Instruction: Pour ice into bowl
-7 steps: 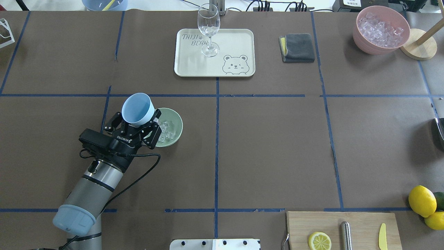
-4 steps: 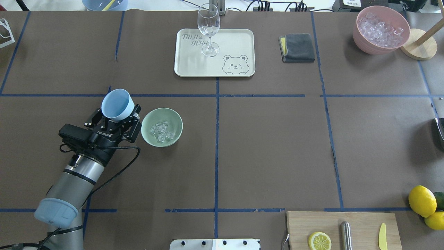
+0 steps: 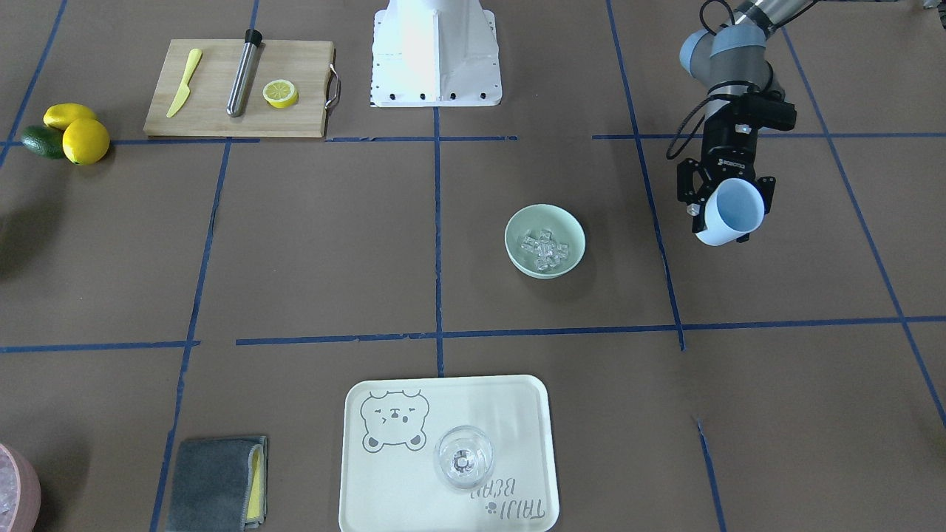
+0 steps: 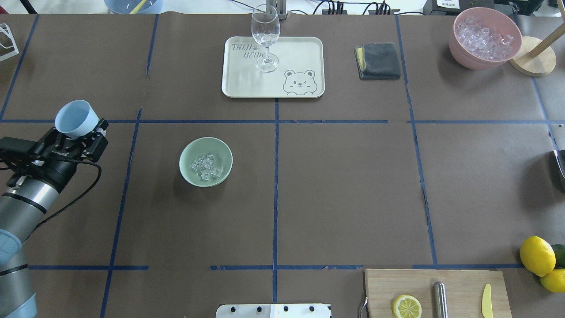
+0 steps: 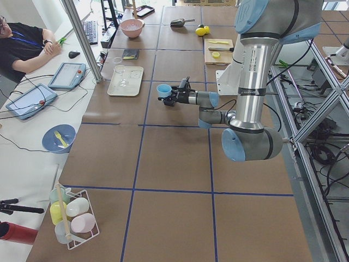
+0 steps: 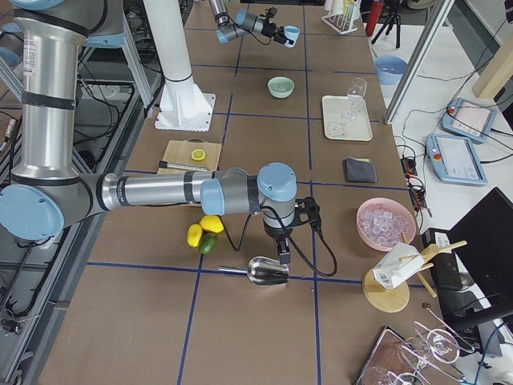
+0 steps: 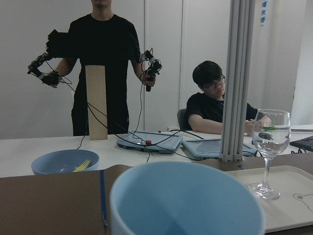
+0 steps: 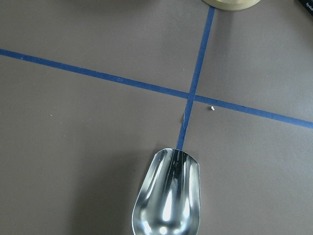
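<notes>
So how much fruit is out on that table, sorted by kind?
Whole lemons: 2
Dark green fruit, lime or avocado, cannot tell which: 1
Lemon slice, on the cutting board: 1
Total: 4

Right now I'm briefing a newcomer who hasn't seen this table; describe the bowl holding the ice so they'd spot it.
From the cream bear tray at the table's far side, come toward the robot and to its left. The mint-green bowl sits there alone, holding clear ice cubes; the pink bowl of cubes is bigger.
</notes>
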You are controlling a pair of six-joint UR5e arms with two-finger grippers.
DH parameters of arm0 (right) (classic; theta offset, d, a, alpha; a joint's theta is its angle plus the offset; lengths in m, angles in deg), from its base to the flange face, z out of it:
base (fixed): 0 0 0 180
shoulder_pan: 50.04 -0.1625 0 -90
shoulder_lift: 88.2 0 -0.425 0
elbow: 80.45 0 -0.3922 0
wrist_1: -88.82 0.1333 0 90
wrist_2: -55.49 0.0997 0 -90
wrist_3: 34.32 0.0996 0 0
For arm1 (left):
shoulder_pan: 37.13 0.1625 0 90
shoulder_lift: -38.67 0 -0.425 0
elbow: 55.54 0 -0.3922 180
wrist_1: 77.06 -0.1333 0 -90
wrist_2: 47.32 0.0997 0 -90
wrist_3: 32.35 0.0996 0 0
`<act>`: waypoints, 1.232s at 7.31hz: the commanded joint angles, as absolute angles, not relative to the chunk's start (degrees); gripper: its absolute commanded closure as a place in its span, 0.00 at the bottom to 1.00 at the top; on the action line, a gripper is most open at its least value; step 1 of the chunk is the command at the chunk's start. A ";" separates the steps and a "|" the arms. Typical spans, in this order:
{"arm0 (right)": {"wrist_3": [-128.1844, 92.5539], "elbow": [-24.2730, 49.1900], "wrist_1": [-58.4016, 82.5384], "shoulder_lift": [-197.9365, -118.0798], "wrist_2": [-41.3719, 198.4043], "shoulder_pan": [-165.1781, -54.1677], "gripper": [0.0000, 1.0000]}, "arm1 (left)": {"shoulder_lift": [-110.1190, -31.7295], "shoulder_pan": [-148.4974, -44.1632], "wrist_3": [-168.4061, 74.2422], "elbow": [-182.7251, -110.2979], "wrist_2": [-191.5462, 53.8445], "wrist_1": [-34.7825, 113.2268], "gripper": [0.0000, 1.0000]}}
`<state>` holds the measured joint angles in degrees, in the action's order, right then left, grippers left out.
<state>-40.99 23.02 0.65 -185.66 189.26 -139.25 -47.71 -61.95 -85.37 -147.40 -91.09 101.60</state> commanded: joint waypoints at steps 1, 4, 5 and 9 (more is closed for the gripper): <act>-41.00 23.09 0.66 -185.58 189.26 -139.25 0.00 | -44.31 -65.87 -89.13 -144.24 -93.72 101.62 1.00; -41.00 23.09 0.66 -185.41 189.18 -139.34 0.00 | -44.82 -66.05 -88.95 -137.56 -91.02 102.06 1.00; -41.00 23.09 0.66 -185.41 189.18 -139.25 0.00 | -45.26 -65.79 -89.82 -136.76 -89.26 102.24 1.00; -41.00 23.09 0.66 -185.41 189.18 -139.34 0.00 | -45.44 -64.74 -98.07 -132.90 -86.52 101.98 0.81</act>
<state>-40.99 23.08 0.66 -185.41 189.18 -139.29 -45.41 -65.15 -95.53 -134.26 -86.74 102.14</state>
